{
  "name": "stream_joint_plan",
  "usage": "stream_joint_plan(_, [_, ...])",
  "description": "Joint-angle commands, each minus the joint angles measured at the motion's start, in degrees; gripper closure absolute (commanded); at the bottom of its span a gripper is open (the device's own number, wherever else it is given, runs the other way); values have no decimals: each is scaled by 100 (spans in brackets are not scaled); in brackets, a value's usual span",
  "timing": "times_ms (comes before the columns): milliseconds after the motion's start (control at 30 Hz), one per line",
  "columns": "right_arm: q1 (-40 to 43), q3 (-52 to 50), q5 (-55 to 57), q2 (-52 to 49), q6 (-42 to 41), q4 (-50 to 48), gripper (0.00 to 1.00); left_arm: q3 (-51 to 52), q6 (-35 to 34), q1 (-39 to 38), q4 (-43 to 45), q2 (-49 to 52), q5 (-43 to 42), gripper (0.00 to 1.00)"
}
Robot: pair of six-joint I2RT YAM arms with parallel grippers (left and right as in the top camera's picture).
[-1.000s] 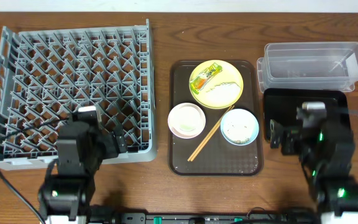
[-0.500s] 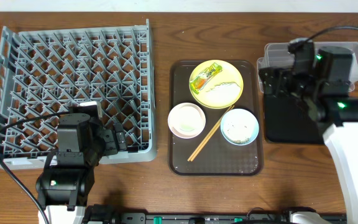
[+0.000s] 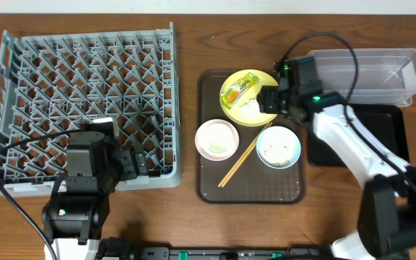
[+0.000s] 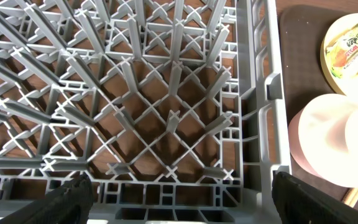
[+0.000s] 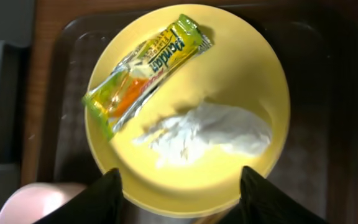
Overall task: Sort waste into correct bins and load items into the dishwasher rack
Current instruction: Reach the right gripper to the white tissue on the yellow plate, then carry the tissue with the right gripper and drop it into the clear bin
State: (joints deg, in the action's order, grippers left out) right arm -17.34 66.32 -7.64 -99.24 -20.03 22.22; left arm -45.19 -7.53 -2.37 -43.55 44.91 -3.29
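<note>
The yellow-green plate [image 3: 251,97] lies at the back of the brown serving tray [image 3: 208,180]. It holds the snack wrapper [image 5: 145,68] and the white crumpled scrap [image 5: 210,134]. My right gripper [image 5: 185,196] is open and empty, hovering over the plate's near rim [image 5: 185,186]; it also shows in the overhead view [image 3: 269,101]. The white bowl [image 3: 217,139], the light blue bowl [image 3: 278,146] with rice-like scraps, and the chopsticks [image 3: 238,165] lie on the tray. My left gripper [image 4: 182,202] is open over the grey rack's [image 4: 166,106] front right corner. I cannot pick out the cup.
The clear tub [image 3: 363,76] stands at the back right, with the black tray [image 3: 388,137] just in front of it. The rack [image 3: 85,101] fills the left half of the table. My right arm stretches across the black tray's left part.
My right arm has swung left from above the black tray, past the clear tub, to over the plate. The left arm has barely moved.
</note>
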Motion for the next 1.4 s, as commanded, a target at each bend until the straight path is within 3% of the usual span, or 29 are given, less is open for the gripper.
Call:
stream_joint_plan(0, [-214, 68, 511, -289, -402, -131, 47, -118, -28, -17, -9, -4, -52, 7])
stream_joint_plan(267, [-374, 68, 1019, -966, -1276, -507, 44, -118, -28, -17, -13, -4, -52, 7])
stream_joint_plan(433, [-374, 68, 1019, -1314, -1386, -894, 49, -118, -28, -17, -13, -4, -55, 7])
stream_joint_plan(500, [-374, 68, 1019, -1419, -1506, -975, 58, -118, -28, -17, -13, -4, -55, 7])
stream_joint_plan(667, [-374, 70, 1021, -1370, -1552, -1021, 91, -118, -28, -17, -13, -4, -55, 7])
stream_joint_plan(767, [-365, 74, 1019, -1158, -1469, -990, 98, -118, -28, -17, -11, -4, -55, 7])
stream_joint_plan(1133, [109, 76, 1818, 807, -450, -376, 99, -118, -28, -17, -11, -4, -55, 7])
stream_joint_plan(1367, [907, 74, 2227, 946, -461, -723, 99, -118, -28, -17, -11, -4, -55, 7])
